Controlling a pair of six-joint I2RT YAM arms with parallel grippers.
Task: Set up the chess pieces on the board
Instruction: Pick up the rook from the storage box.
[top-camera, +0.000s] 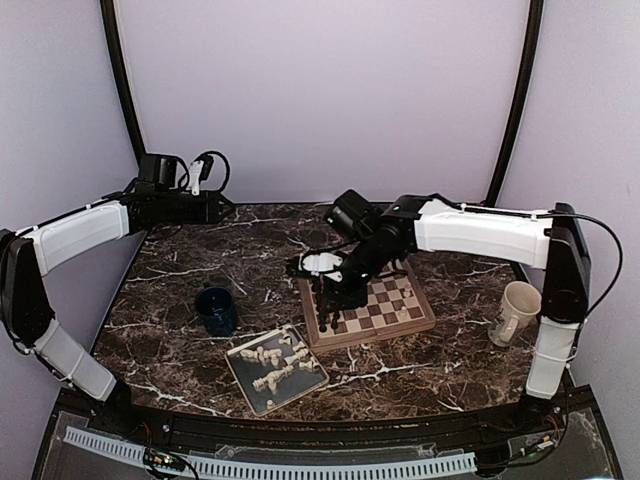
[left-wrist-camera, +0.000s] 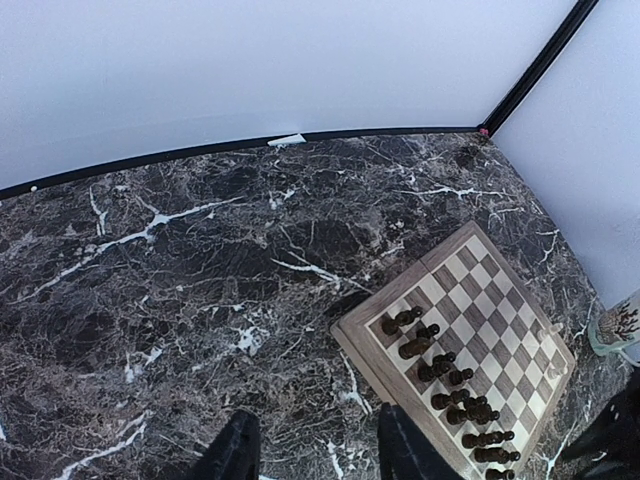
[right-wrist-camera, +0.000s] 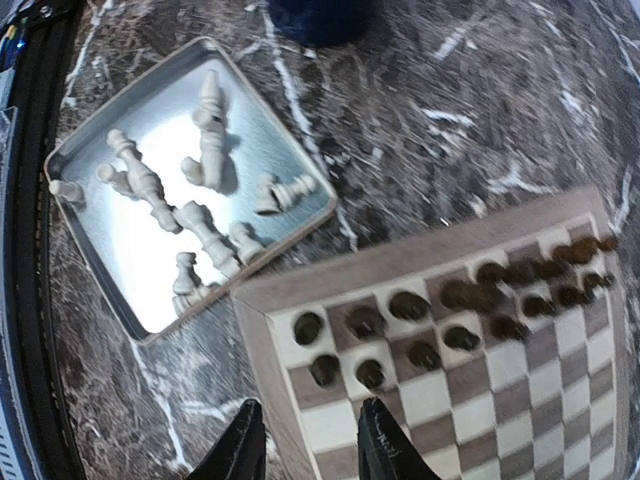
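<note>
Since cream-white chess pieces (right-wrist-camera: 205, 235) are lying in the grey metal tray (right-wrist-camera: 125, 265) ahead, the right gripper (right-wrist-camera: 308, 450) is holding its fingers (right-wrist-camera: 242, 452) apart, empty.

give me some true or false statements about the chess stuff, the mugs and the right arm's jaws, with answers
1. Cream chess pieces lie in the grey tray. True.
2. The dark pieces sit in that tray too. False: they stand on the board.
3. The blue mug stands on the board. False: it is on the table, left of the board in the top view.
4. A cream mug stands to the right of the board in the top view. True.
5. The right jaws are shut on a piece. False: they are open and empty.
</note>
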